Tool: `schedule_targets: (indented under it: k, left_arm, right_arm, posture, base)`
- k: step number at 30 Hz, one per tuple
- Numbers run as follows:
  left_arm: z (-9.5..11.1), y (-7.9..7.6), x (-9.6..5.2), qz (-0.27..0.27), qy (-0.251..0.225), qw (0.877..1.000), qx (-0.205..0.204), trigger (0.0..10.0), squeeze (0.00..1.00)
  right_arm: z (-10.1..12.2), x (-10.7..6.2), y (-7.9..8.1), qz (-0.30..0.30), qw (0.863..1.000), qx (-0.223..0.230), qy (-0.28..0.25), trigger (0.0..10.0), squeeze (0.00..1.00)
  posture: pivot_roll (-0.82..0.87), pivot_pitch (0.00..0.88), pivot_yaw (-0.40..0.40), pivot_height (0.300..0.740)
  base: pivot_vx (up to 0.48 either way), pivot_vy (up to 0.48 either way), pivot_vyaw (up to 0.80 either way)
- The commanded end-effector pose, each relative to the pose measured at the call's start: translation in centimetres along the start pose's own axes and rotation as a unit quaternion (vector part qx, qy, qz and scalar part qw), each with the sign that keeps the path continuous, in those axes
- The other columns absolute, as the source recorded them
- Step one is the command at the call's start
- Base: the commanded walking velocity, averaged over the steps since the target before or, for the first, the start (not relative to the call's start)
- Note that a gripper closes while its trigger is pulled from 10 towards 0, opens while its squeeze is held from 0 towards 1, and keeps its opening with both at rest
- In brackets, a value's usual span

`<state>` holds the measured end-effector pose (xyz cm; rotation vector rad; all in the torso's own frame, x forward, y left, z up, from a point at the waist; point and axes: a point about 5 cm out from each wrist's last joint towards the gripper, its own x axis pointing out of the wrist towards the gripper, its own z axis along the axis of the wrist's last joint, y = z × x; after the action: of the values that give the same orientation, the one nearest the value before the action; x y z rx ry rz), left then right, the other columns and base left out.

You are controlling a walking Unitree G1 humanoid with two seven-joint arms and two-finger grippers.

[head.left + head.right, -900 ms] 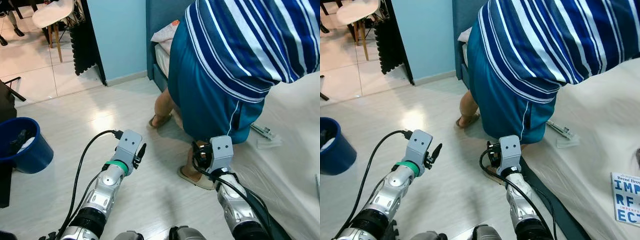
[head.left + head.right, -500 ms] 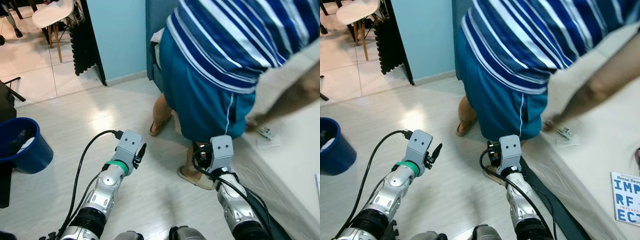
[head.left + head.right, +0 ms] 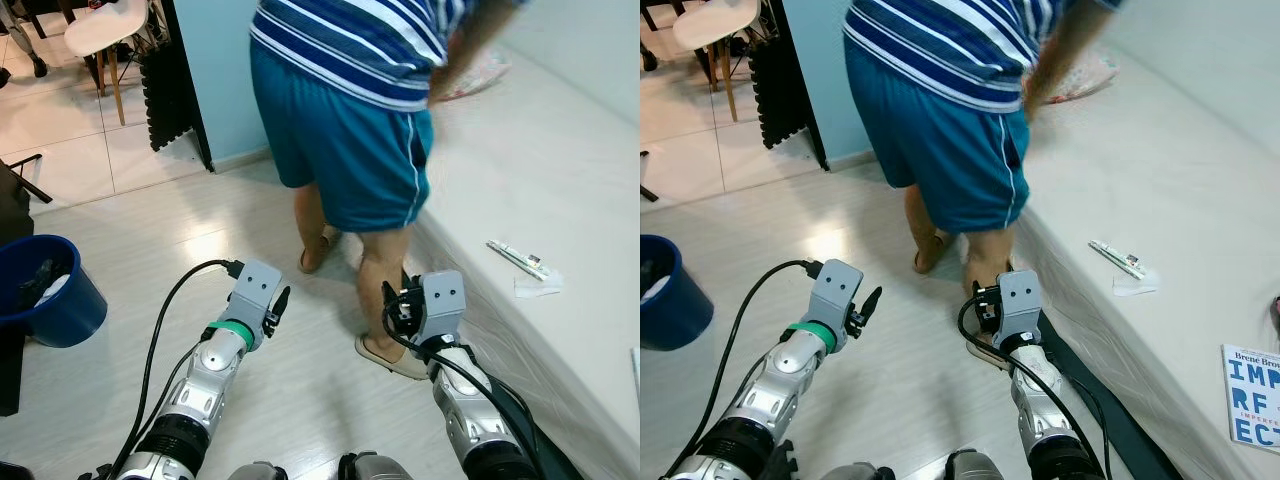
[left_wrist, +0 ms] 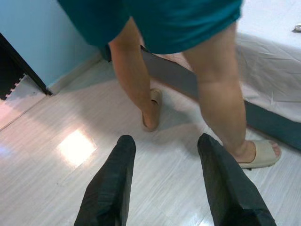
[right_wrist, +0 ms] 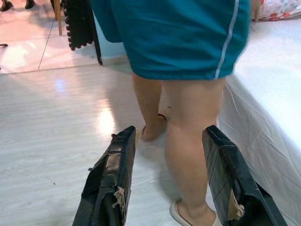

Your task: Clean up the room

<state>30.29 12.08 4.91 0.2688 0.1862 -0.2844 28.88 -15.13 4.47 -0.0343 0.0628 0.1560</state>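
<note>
A person (image 3: pixel 345 120) in a striped shirt and teal shorts stands between me and the bed (image 3: pixel 560 190), upright and facing away. On the white sheet lie a thin tube-like item (image 3: pixel 518 258) and a small wrapper (image 3: pixel 535 286); a book (image 3: pixel 1250 395) rests near the bed's front corner. My left gripper (image 4: pixel 162 176) is open over bare floor, empty. Just short of the person's legs hangs my right gripper (image 5: pixel 169 181), also open and empty.
A blue bucket (image 3: pixel 45 290) holding some items stands on the floor at the left. A white chair (image 3: pixel 105 30) is in the far room beyond a dark door frame (image 3: pixel 185 80). A pillow (image 3: pixel 470 80) lies at the bed's head. Pale floor stretches ahead left.
The person has straightened up from bending over the bed and shifted left, uncovering the sheet and the items on it. Both arms stay where they were.
</note>
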Motion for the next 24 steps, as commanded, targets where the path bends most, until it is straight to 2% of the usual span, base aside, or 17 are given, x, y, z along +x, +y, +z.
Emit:
schedule_targets:
  k: [1, 9, 24]
  left_arm:
    - [-0.54, 0.05, -0.21, -0.003, 0.008, 1.0, 0.001, 10.0, 0.0]
    - [-0.56, 0.16, -0.1, 0.001, 0.011, 1.0, 0.004, 10.0, 0.0]
    - [-0.38, 0.16, -0.02, 0.001, 0.008, 1.0, 0.005, 10.0, 0.0]
  right_arm:
    - [-0.33, -0.13, 0.21, -0.002, 1.0, 0.007, 0.003, 10.0, 0.0]
    - [-0.66, -0.3, 1.07, 0.009, 1.0, 0.011, 0.008, 10.0, 0.0]
    - [-0.34, 0.06, 0.95, 0.008, 1.0, 0.011, 0.005, 10.0, 0.0]
  posture:
    - [-0.07, 0.006, 0.054, 0.74]
    - [-0.06, 0.006, 0.048, 0.74]
    - [-0.06, 0.008, 0.05, 0.74]
  base:
    - [0.0, 0.0, 0.0]
    - [0.0, 0.0, 0.0]
    - [0.0, 0.0, 0.0]
